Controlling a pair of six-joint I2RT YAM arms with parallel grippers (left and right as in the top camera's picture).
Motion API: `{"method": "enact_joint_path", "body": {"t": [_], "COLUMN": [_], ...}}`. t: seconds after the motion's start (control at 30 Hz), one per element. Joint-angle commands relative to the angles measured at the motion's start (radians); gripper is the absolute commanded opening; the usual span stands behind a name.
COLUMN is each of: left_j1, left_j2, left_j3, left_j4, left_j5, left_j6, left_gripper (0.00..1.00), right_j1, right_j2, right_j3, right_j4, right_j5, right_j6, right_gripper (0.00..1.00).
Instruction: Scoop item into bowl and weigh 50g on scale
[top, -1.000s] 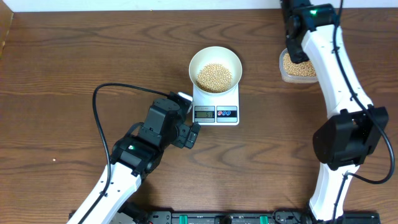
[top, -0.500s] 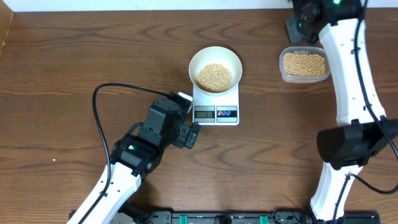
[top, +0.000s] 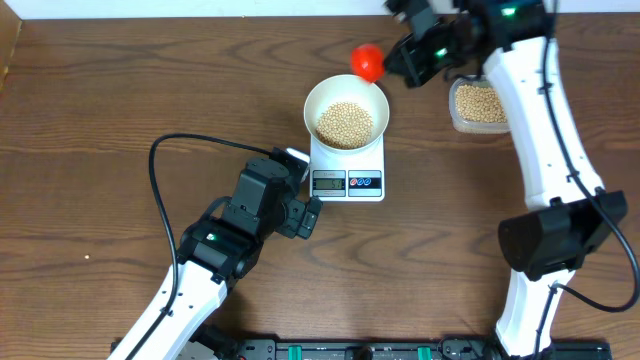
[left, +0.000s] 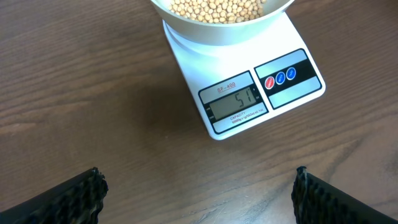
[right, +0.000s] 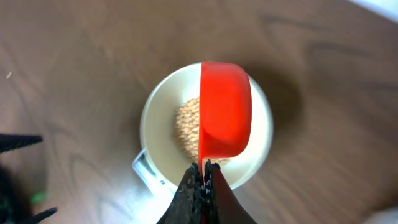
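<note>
A white bowl (top: 322, 97) holding pale-tan beans (top: 345, 122) sits on the white scale (top: 347, 165). In the left wrist view the scale's display (left: 234, 101) reads 51, and the bowl (left: 205, 28) shows at the top edge. My right gripper (top: 408, 58) is shut on the handle of a red scoop (top: 366, 62), held above the bowl's far rim. In the right wrist view the red scoop (right: 225, 112) hangs over the bowl (right: 158, 115), with the gripper (right: 204, 167) on its handle. My left gripper (left: 198, 186) is open and empty, low over the table in front of the scale.
A clear plastic tub (top: 478, 104) of more beans stands at the back right, partly behind my right arm. A black cable (top: 165, 160) loops over the table at the left. The left arm (top: 225, 240) rests in front of the scale.
My right gripper has swung left from beside the tub to above the bowl, and the red scoop has come into view in it. The left arm has not moved.
</note>
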Motion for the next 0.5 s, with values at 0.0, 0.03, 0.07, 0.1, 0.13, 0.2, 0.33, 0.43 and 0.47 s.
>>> {"method": "enact_joint_path", "body": {"t": [0.0,0.03,0.07,0.1,0.13,0.2,0.33,0.43,0.47], "left_j1": [0.004,0.004,0.004,0.004,0.004,0.004,0.004,0.004,0.004], "left_j2": [0.004,0.004,0.004,0.004,0.004,0.004,0.004,0.004,0.004], "left_j3": [0.011,0.011,0.011,0.011,0.011,0.011,0.011,0.011,0.011], "left_j4": [0.0,0.001,0.0,0.001,0.001,0.001,0.0,0.0,0.0], "left_j5": [-0.005,-0.005,-0.005,-0.005,-0.005,-0.005,-0.005,-0.005,-0.005], "left_j6": [0.006,0.006,0.006,0.006,0.006,0.006,0.006,0.006,0.006], "left_gripper": [0.97,0.97,0.97,0.97,0.97,0.97,0.97,0.97,0.97], "right_j1": [0.042,0.05,0.061,0.072,0.08,0.097,0.125,0.147,0.155], "right_j2": [0.014,0.014,0.014,0.014,0.014,0.014,0.014,0.016,0.016], "right_j3": [-0.052,-0.068,-0.089,-0.109,-0.127,-0.169,-0.238,-0.281,-0.298], "right_j4": [0.016,0.029,0.045,0.064,0.082,0.129,0.21,0.259,0.279], "right_j5": [0.016,0.04,0.068,0.092,0.11,0.155,0.239,0.276,0.291], "right_j6": [-0.044,-0.044,-0.04,-0.039,-0.03,-0.005,0.005,0.006,0.011], "right_gripper": [0.01,0.01,0.01,0.01,0.01,0.01,0.01,0.01,0.01]}}
